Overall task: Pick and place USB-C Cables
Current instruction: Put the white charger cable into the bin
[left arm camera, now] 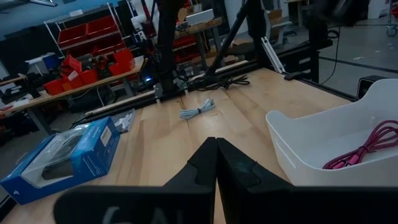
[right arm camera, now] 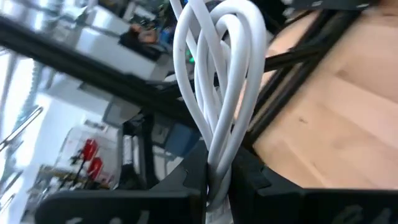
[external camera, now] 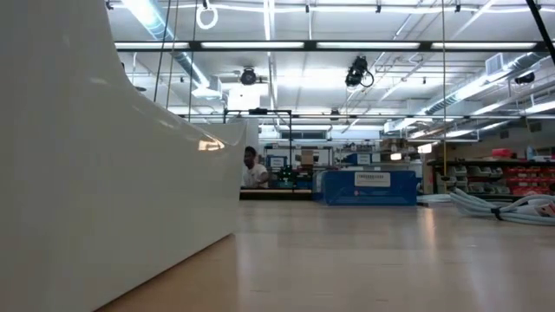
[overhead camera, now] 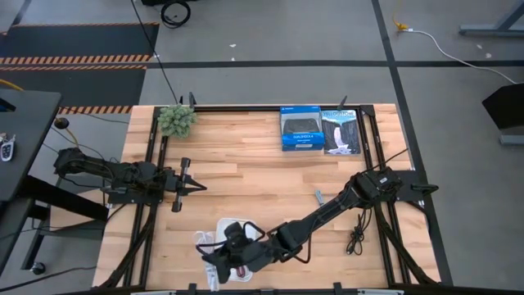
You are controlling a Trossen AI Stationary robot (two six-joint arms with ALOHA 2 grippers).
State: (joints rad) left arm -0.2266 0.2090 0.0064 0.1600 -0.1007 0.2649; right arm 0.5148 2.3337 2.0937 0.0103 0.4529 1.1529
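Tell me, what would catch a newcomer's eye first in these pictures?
Probably the right gripper, reached across to the table's near edge over the white tray, its fingers shut on a looped white cable. A magenta cable already lies in that tray. The left gripper waits, fingers together, at the table's left side, and a black cable lies near the right edge.

- Setting: industrial lab or workshop hall, open-plan.
- Ceiling: exposed ducts and long strip lights over a deep room.
- Floor: grey concrete with black tape lines; hazard-striped matting at one edge.
- Storage: metal shelving holding red parts bins; further red bins on distant racks.
- Furniture: wooden worktable in a black frame.
- Occupant: a person at a far bench.
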